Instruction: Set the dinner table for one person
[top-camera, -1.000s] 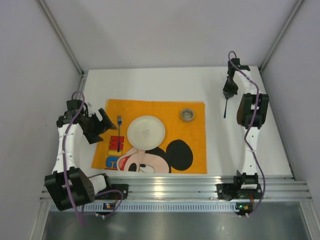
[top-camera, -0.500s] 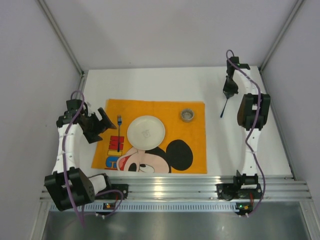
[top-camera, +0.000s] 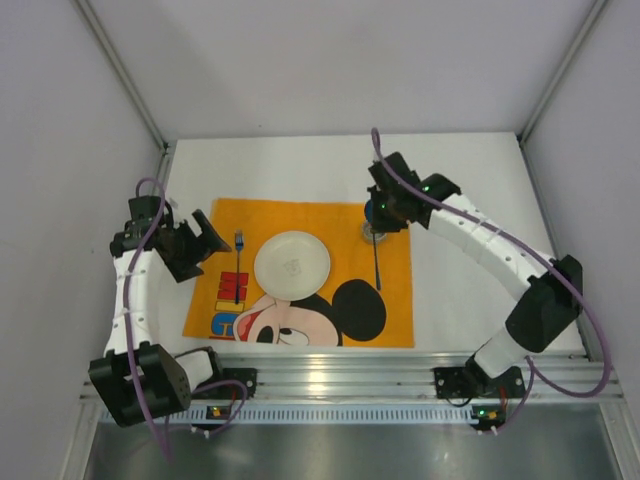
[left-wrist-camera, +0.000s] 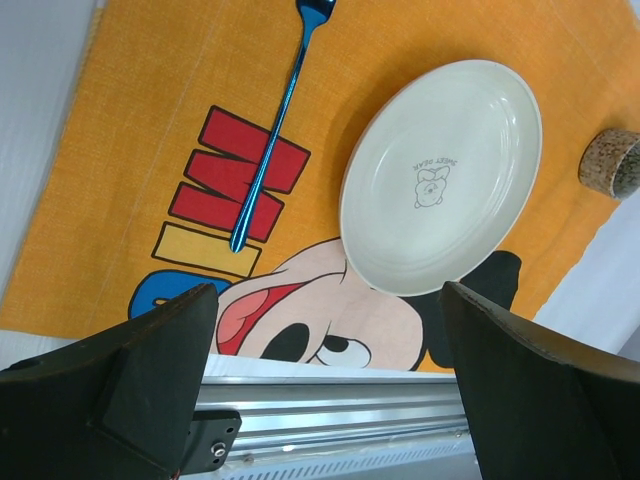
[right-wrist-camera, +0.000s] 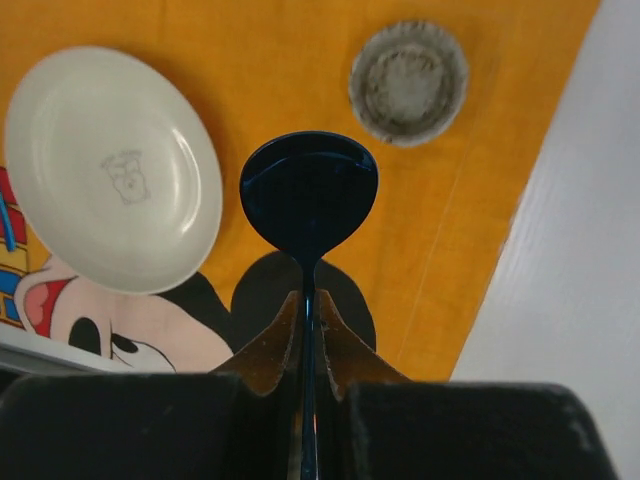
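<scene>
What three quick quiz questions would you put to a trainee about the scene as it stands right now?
1. True or false: the left gripper is shut on the fork.
2. What does the right gripper hold? A) a knife B) a blue spoon C) a napkin
3. In the top view, on which side of the plate does the fork lie?

Key:
1. False. It is open, and the fork lies on the placemat.
2. B
3. Left
</scene>
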